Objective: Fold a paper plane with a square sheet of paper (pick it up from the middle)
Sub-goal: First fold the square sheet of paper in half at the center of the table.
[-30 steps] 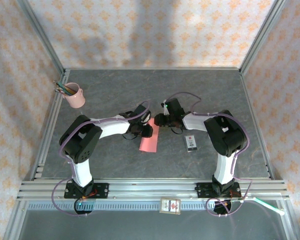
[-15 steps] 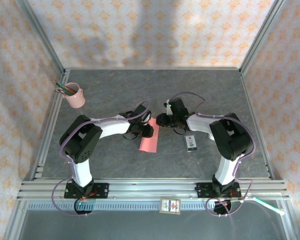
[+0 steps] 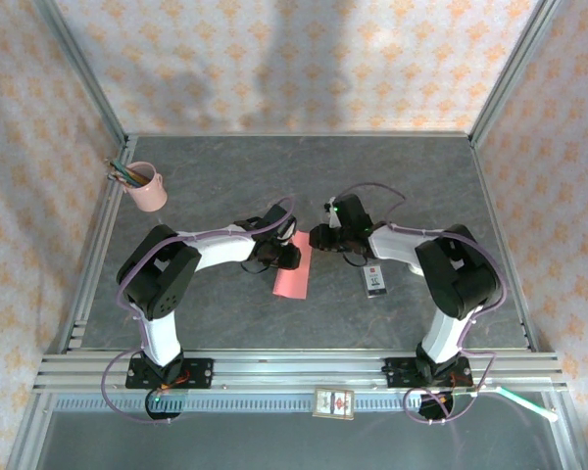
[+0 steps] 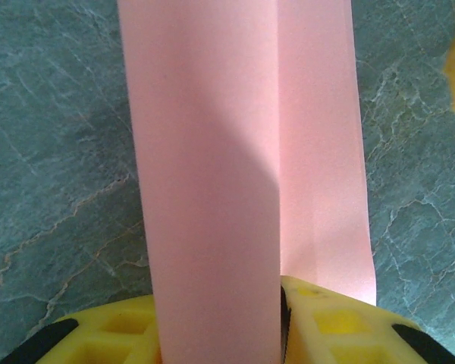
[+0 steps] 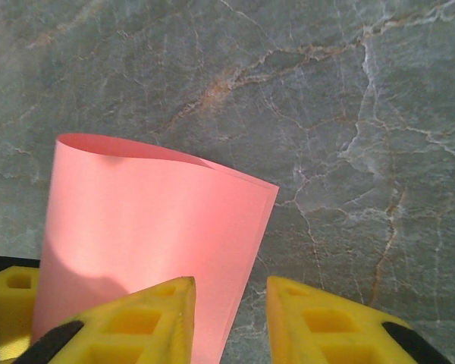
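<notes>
Left hand: part open (image 4: 220,334), fingers astride folded paper (image 4: 243,152)
Right hand (image 5: 227,318): fingers apart, one over the paper's edge
Paper: lying on grey surface (image 3: 225,186)

Salmon-pink paper on a grey, marble-veined counter, among white arms and yellow tool fingers.

The square sheet of paper (image 3: 292,277) is plain salmon pink, unmarked, paler where light falls on it. The counter (image 3: 225,176) is dark grey-green stone pattern with tan and whitish veins. Left tool (image 4: 280,322) and right tool (image 5: 229,322) have bright yellow fingers with black trim. Arms are white and black with lilac cables. The walls (image 3: 304,59) carry cream paper with orange floral motifs. A pale pink pencil cup (image 3: 150,188) holds multicoloured pencils. The small box (image 3: 375,280) is white and black.
</notes>
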Robot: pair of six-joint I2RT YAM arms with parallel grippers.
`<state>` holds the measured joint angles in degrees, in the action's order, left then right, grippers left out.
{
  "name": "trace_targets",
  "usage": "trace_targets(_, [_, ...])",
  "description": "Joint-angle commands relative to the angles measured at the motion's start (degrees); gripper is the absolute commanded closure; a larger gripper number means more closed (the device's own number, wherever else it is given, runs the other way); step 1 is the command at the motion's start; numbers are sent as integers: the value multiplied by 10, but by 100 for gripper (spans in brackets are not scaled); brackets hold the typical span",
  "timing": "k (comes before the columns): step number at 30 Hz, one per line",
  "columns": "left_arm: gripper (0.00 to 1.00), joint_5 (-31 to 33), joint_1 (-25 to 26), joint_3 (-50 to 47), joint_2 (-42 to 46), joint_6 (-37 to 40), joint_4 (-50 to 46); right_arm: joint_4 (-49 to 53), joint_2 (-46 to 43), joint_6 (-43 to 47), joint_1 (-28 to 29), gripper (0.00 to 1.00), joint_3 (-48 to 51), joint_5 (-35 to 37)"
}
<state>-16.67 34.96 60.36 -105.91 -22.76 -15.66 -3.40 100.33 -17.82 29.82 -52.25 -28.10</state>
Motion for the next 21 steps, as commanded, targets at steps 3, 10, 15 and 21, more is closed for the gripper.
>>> trace_targets(3, [62, 157, -25, -35, -69, 21, -69, 13, -23, 10, -3, 70, 14, 20])
trace_targets(10, [64, 154, -26, -33, -70, 21, -68, 11, -20, 10, -3, 70, 19, 22])
trace_targets(15, [64, 153, -27, -33, -70, 20, -66, 11, -20, 11, -3, 70, 20, 23])
trace_targets(21, [63, 154, -27, -33, -73, 23, -64, 10, -19, 10, -3, 70, 20, 22])
